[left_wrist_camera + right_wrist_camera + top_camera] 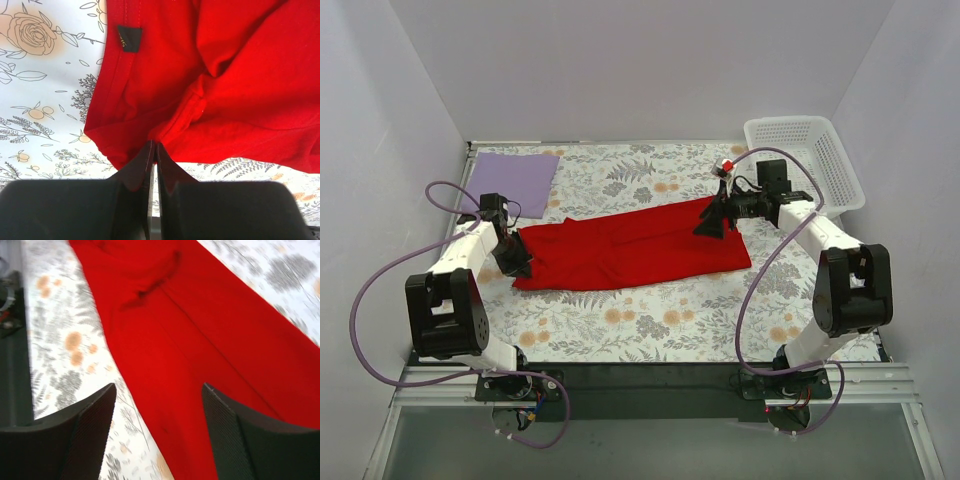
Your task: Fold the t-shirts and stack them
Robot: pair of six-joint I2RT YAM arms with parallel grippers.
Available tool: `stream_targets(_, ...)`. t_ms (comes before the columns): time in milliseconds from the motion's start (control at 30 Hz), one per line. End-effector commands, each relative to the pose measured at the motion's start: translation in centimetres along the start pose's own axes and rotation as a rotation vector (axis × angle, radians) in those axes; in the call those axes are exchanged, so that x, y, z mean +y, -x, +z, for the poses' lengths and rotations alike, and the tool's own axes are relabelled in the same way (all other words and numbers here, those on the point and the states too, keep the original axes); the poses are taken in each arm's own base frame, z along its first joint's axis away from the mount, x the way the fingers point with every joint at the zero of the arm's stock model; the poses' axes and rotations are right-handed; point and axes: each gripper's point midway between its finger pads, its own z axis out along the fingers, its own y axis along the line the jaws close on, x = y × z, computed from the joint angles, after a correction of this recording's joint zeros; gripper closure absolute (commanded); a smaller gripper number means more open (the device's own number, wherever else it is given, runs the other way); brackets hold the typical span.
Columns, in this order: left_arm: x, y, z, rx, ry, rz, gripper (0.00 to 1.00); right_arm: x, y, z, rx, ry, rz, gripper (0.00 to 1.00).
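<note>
The red t-shirt (630, 245) lies as a long folded strip across the middle of the floral table. My left gripper (515, 262) is at its left end. In the left wrist view the jaws (153, 145) are shut on a puckered fold of the red t-shirt (225, 75) at its near edge, beside the black neck label (129, 38). My right gripper (710, 225) hovers over the shirt's right end. It stands open (158, 386), with the red t-shirt (190, 340) below and between its fingers. The lavender t-shirt (512, 183) lies flat at the back left.
A white mesh basket (805, 160) stands at the back right corner. White walls enclose the table on three sides. Purple cables loop beside both arms.
</note>
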Motion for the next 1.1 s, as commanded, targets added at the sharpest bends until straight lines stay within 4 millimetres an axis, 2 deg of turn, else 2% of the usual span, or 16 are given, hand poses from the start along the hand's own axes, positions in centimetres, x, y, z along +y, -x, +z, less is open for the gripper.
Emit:
stream_targets(0, -0.8, 1.5, -1.5, -0.078, -0.028, 0.017, 1.00, -2.3, -2.3, -3.0, 0.130, -0.214, 0.032, 0.26)
stream_targets(33, -0.8, 1.5, -1.5, -0.079, -0.031, 0.019, 1.00, -2.7, -3.1, -3.6, 0.163, -0.249, 0.023, 0.30)
stream_targets(67, -0.9, 1.5, -1.5, -0.081, -0.038, 0.020, 1.00, -3.3, -5.1, -4.5, 0.233, -0.319, 0.047, 0.32)
stream_targets(100, -0.9, 1.5, -1.4, -0.079, -0.039, 0.021, 1.00, -3.5, -6.1, -5.0, 0.263, -0.355, 0.048, 0.33)
stream_targets(133, -0.9, 1.5, -1.4, -0.082, -0.042, 0.025, 1.00, -3.7, -6.4, -5.6, 0.280, -0.395, 0.029, 0.33)
stream_targets(233, -1.1, 1.5, -1.3, -0.088, -0.056, 0.026, 1.00, -6.3, -8.5, -8.2, 0.349, -0.594, 0.057, 0.33)
stream_targets(367, -1.2, 1.6, -1.5, -0.099, -0.062, 0.033, 1.00, -7.9, -11.0, -9.7, 0.398, -0.662, 0.142, 0.33)
stream_targets(433, -1.2, 1.6, -1.5, -0.106, -0.062, 0.034, 1.00, -8.4, -12.4, -10.0, 0.424, -0.668, 0.182, 0.34)
stream_targets(567, -1.2, 1.6, -1.5, -0.107, -0.068, 0.039, 1.00, -9.0, -13.7, -10.7, 0.445, -0.688, 0.218, 0.35)
stream_targets(767, -1.2, 1.4, -1.4, -0.106, -0.070, 0.039, 1.00, -8.9, -15.3, -10.1, 0.467, -0.641, 0.268, 0.37)
stream_targets(967, -1.1, 1.4, -1.5, -0.109, -0.065, 0.037, 1.00, -8.4, -16.1, -9.6, 0.477, -0.596, 0.301, 0.49)
stream_targets(1067, -1.1, 1.5, -1.6, -0.114, -0.062, 0.036, 1.00, -8.3, -16.4, -9.5, 0.483, -0.575, 0.321, 0.64)
